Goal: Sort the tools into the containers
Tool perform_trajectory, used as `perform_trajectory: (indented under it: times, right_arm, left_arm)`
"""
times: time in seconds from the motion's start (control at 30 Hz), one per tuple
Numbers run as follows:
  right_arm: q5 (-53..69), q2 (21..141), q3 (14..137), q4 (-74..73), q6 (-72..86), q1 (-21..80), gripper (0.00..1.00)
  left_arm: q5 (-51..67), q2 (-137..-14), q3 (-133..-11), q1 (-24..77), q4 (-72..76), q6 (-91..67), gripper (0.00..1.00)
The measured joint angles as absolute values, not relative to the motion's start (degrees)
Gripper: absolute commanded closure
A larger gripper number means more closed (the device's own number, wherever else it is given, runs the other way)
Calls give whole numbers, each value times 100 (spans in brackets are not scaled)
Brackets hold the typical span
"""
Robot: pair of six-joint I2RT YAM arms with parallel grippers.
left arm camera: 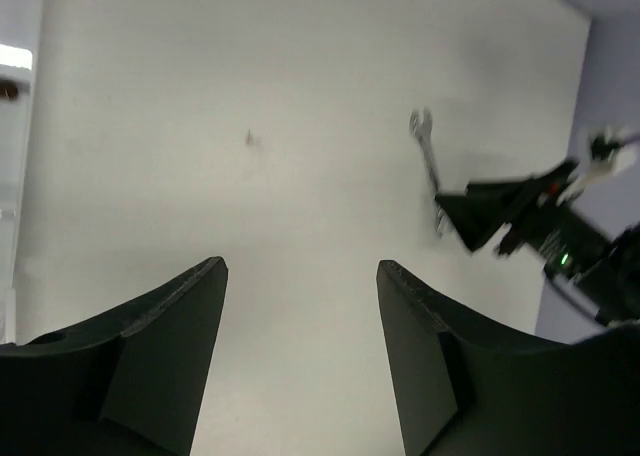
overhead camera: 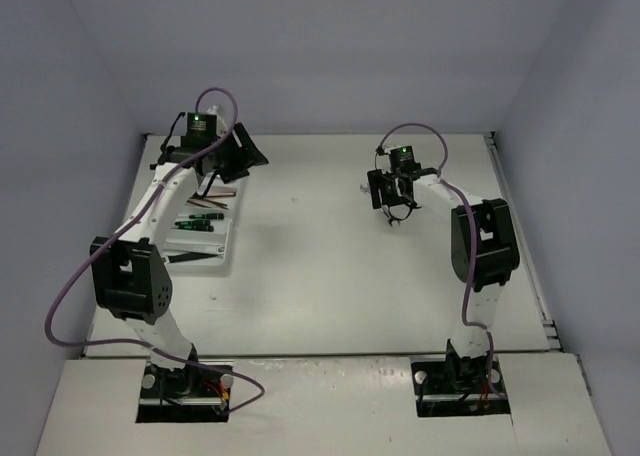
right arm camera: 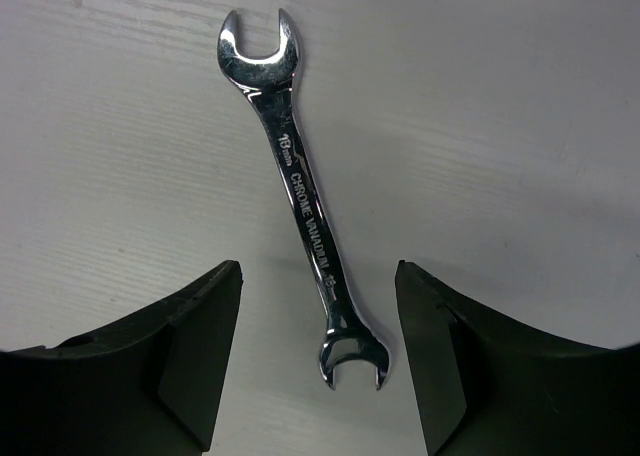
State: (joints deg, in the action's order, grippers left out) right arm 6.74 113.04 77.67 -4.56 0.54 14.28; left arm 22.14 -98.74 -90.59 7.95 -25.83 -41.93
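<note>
from above my right pincer hides the wrench; my wrist view shows it between released jaws, lengthwise, wider end far-left. left pincer released, empty.

A silver double open-ended wrench is seen lying flat on the white bench, its shaft stamped CHROME VANADIUM and set slightly aslant. Well apart from it, at the bench's left side, a white tray of long parallel compartments is laid. Green-black screwdrivers are held in one compartment, red-brown hex keys farther back, and a dark tool nearer.
</note>
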Motion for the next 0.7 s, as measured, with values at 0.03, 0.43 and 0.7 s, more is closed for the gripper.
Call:
perform_trajectory:
  times: [0.03,0.43,0.7]
  right_arm:
    - [711,11387,7837,-463,-9,1428,41]
    - [823,11971,8218,-440,-360,1465,55]
    - [652,11970,8130,-260,-455,1768,100]
  left_arm:
    - [2285,-9746,-8848,867,-2661,-4070,41]
    - [2301,-8265,-7379,1006,-3515,-3271,41]
    - [2162,-8132,-7212,1225,-3599,-3195,41]
